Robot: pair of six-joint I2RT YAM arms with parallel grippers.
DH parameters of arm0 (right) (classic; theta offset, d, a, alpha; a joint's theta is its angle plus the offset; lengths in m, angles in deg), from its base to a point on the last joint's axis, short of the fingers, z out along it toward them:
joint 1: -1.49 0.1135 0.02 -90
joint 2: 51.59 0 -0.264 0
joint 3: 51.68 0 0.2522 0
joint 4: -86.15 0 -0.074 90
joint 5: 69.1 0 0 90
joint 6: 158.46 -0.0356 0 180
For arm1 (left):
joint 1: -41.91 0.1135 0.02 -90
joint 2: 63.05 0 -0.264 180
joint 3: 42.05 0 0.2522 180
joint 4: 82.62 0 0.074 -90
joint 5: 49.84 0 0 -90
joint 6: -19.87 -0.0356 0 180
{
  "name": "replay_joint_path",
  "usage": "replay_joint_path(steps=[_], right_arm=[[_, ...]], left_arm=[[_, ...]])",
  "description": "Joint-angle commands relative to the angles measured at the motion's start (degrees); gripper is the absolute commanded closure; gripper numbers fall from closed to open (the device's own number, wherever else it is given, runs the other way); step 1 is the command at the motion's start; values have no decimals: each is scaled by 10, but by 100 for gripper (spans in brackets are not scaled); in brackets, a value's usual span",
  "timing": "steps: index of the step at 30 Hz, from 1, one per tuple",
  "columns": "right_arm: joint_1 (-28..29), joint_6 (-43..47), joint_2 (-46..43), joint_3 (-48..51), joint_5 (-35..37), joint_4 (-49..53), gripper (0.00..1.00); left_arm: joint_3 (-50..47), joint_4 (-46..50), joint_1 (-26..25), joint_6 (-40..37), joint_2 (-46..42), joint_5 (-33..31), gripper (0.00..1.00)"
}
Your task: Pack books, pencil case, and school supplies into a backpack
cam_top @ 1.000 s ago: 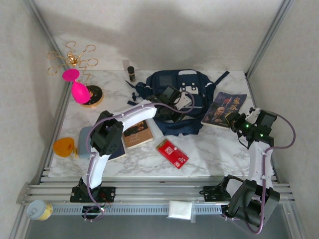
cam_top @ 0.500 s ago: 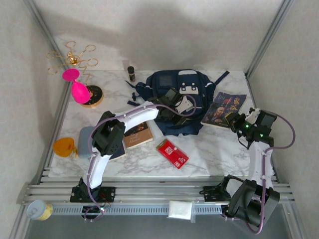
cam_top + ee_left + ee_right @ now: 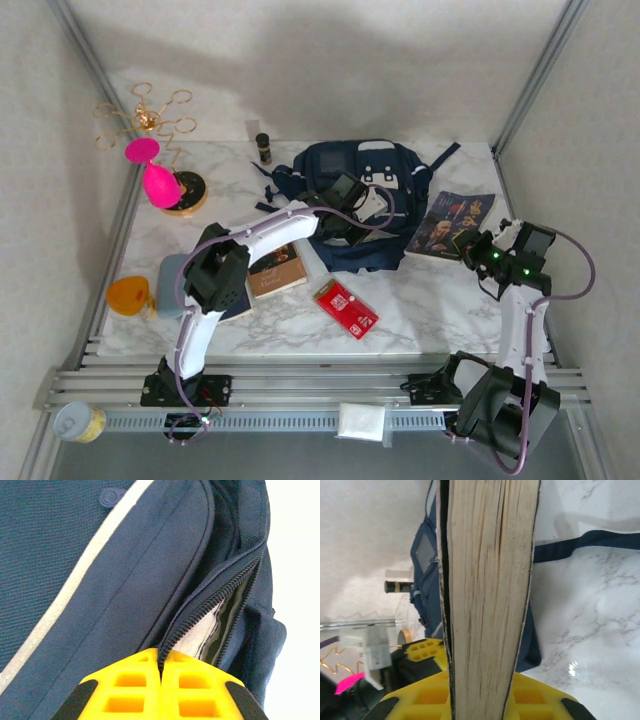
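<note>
The left gripper (image 3: 161, 680), slightly parted a moment earlier, now clenches the backpack (image 3: 330, 165) at its zip edge (image 3: 210, 610), probably to lift the mouth open. The right gripper (image 3: 470, 243) grasps the portrait book (image 3: 455, 212) just right of the backpack.

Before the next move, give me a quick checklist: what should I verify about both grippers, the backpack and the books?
1. Left gripper shut on backpack zip edge: ok.
2. Zip gap wide enough for a book: probably not ok, only a narrow slit.
3. Right gripper clamping portrait book: ok.
4. That book lifted off the table: cannot tell.
5. Brown book packed: not ok, it lies on the table.
</note>
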Motion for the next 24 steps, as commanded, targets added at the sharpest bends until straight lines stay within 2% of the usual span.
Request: replay_joint_path(steps=[1,5,7,13,19,24], right_arm=[[-4,39,-20,-41,6,45,100],[9,44,-46,-40,-3,79,100],[23,35,-58,-28,-14,80,100],[133,-24,-62,7,-39,23,100],[220,-134,-36,94,-46,-154,100],[282,-162,86,77,-55,-315,100]], left_arm=[[24,-52,-2,26,-77,-73,100],[46,-66,-12,16,-105,-130,100],[55,-75,-19,13,-116,-134,100],[53,-116,-50,-1,-137,-181,100],[49,-149,-61,21,-148,-233,100],[18,-172,-66,26,-169,-230,100]])
